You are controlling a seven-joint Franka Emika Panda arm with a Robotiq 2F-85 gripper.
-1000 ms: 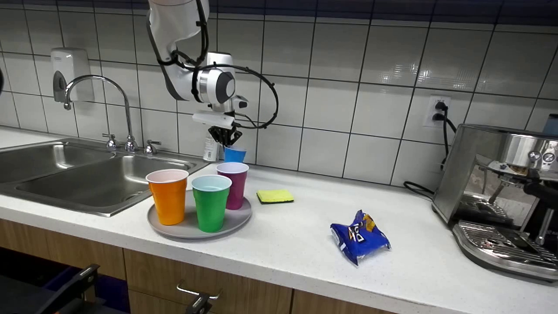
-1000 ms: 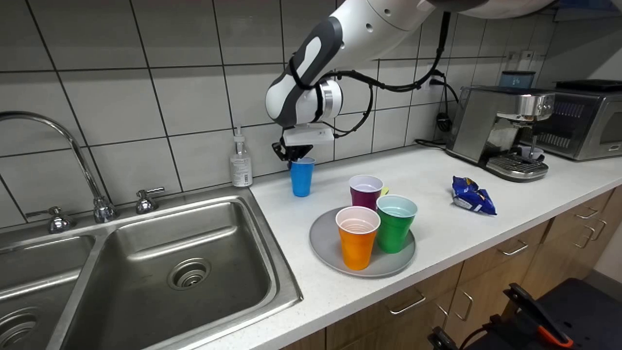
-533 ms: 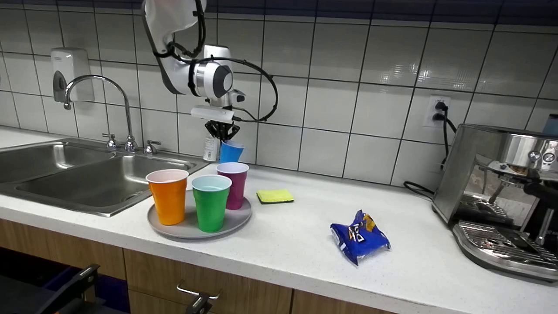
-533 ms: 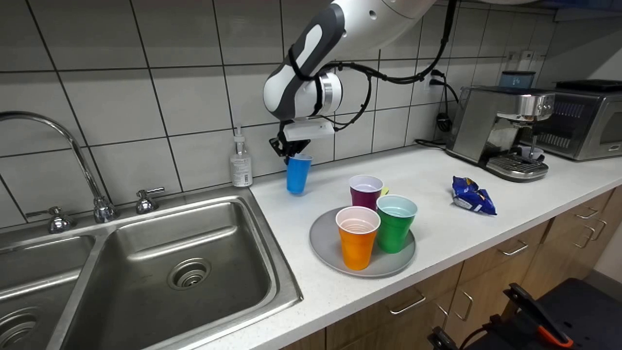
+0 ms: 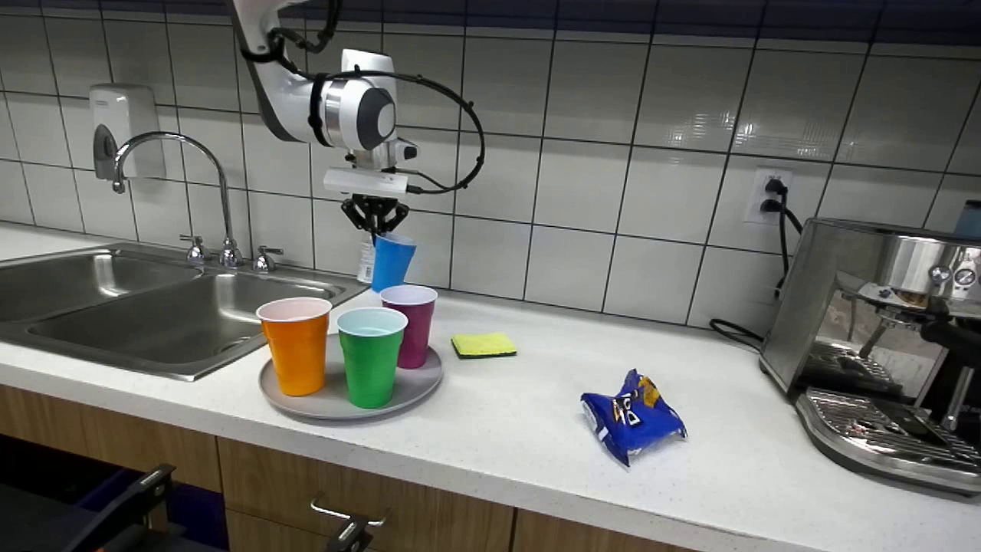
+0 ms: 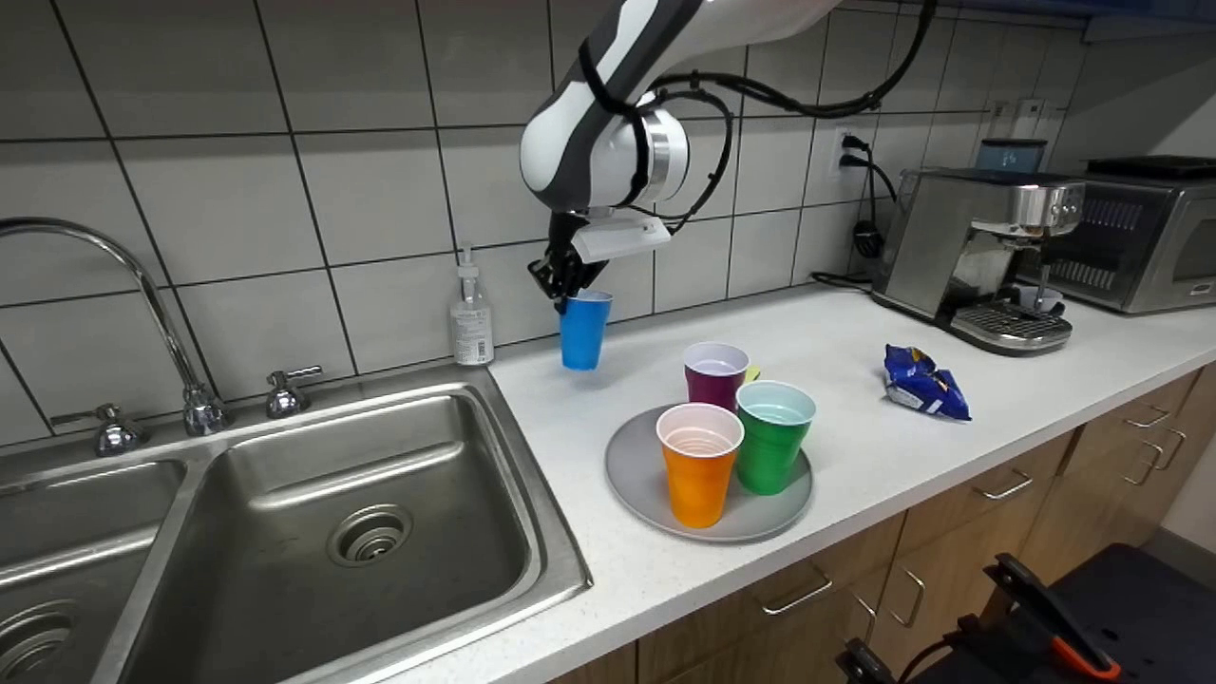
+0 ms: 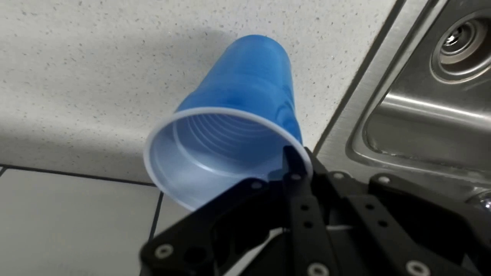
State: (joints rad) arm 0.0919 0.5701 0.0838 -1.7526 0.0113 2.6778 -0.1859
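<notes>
One pinch point: gripper (image 7: 302,157) clamps the blue cup (image 7: 245,92) by its rim alone, at 3 o'clock of the mouth in the wrist view; the thin wall may flex or slip.
Cup tilt: mouth leans from 12 toward 1 o'clock in both exterior views; off-centre support may permit further rotation about the grip.
Purple cup (image 6: 713,386): stands on the gray plate (image 6: 636,470), between 3 and 4 o'clock from the blue cup in an exterior view; low travel that way may cause a knock.
Fingers (image 7: 294,165): drawn almost fully together, one inside the mouth and one outside, with only cup wall between them.
Blue cup position: between 10 and 11 o'clock from the gray plate, 3 o'clock from the pump bottle (image 6: 472,330), in an exterior view; base apparently clear of the counter (image 6: 560,427).
</notes>
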